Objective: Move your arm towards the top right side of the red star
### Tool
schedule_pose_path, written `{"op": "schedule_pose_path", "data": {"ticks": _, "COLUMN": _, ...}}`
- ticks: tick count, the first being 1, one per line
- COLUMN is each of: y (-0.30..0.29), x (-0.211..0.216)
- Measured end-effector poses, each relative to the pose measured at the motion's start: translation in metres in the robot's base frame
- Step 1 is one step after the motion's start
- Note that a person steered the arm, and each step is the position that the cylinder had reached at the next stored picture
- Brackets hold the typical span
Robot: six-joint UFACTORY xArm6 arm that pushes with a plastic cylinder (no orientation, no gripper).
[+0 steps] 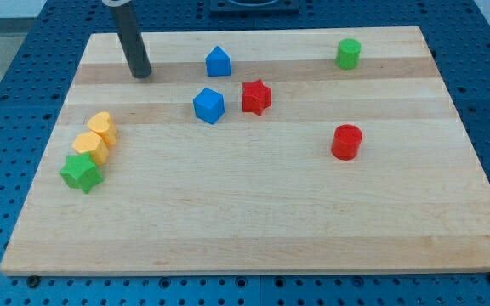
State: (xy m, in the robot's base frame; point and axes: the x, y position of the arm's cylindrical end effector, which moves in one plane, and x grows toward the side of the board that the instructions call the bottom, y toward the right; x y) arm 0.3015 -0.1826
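Observation:
The red star (256,97) lies on the wooden board (253,221) a little above the middle. My tip (141,74) rests on the board near the view's top left, well to the left of the red star. A blue cube (208,105) sits just left of the star, between it and my tip. A blue house-shaped block (218,61) stands above the cube, to the star's upper left.
A green cylinder (348,53) stands at the top right. A red cylinder (345,142) is right of the middle. Two yellow blocks (102,127) (89,146) and a green star (81,172) cluster at the left edge.

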Motion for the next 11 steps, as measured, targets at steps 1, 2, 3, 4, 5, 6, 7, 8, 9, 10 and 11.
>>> {"op": "schedule_pose_path", "data": {"ticks": 1, "y": 0.011, "x": 0.021}}
{"op": "schedule_pose_path", "data": {"ticks": 2, "y": 0.014, "x": 0.042}}
{"op": "schedule_pose_path", "data": {"ticks": 3, "y": 0.014, "x": 0.048}}
{"op": "schedule_pose_path", "data": {"ticks": 4, "y": 0.04, "x": 0.062}}
{"op": "schedule_pose_path", "data": {"ticks": 5, "y": 0.078, "x": 0.057}}
{"op": "schedule_pose_path", "data": {"ticks": 6, "y": 0.1, "x": 0.037}}
{"op": "schedule_pose_path", "data": {"ticks": 7, "y": 0.152, "x": 0.021}}
{"op": "schedule_pose_path", "data": {"ticks": 8, "y": 0.211, "x": 0.021}}
{"op": "schedule_pose_path", "data": {"ticks": 9, "y": 0.223, "x": 0.03}}
{"op": "schedule_pose_path", "data": {"ticks": 10, "y": 0.202, "x": 0.039}}
{"op": "schedule_pose_path", "data": {"ticks": 11, "y": 0.187, "x": 0.039}}
